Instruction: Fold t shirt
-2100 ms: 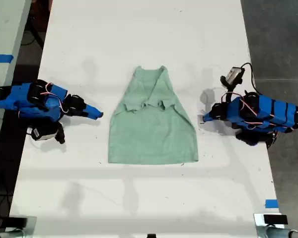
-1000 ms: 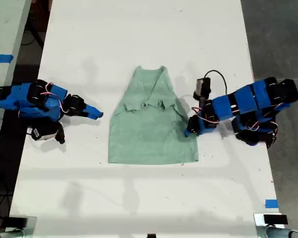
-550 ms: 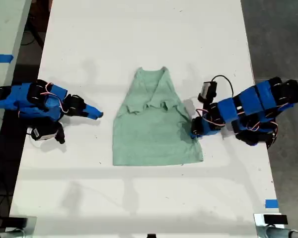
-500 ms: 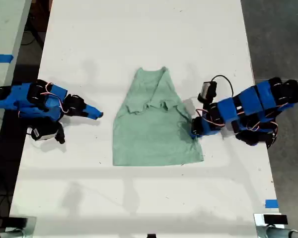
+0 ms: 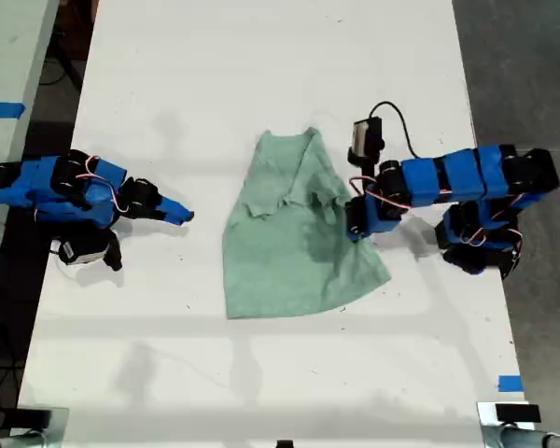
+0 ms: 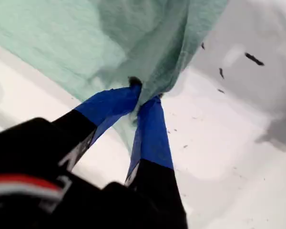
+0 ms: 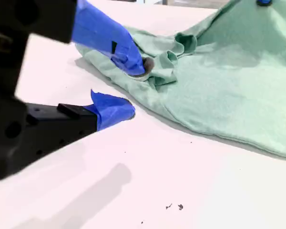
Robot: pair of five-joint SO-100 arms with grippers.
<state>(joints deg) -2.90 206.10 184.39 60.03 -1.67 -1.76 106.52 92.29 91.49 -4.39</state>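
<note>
At its edge, my first gripper (image 5: 357, 227) has lifted the t shirt (image 5: 294, 243).

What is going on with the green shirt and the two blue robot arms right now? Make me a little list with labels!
shirt: t shirt, pale green, sleeves folded in, on the white table
first end effector: shut on the shirt's edge, lifting it, at the exterior view's right
second end effector: open, beside the shirt, at the exterior view's left
shirt shape: one side raised and rumpled, the rest flat
</note>
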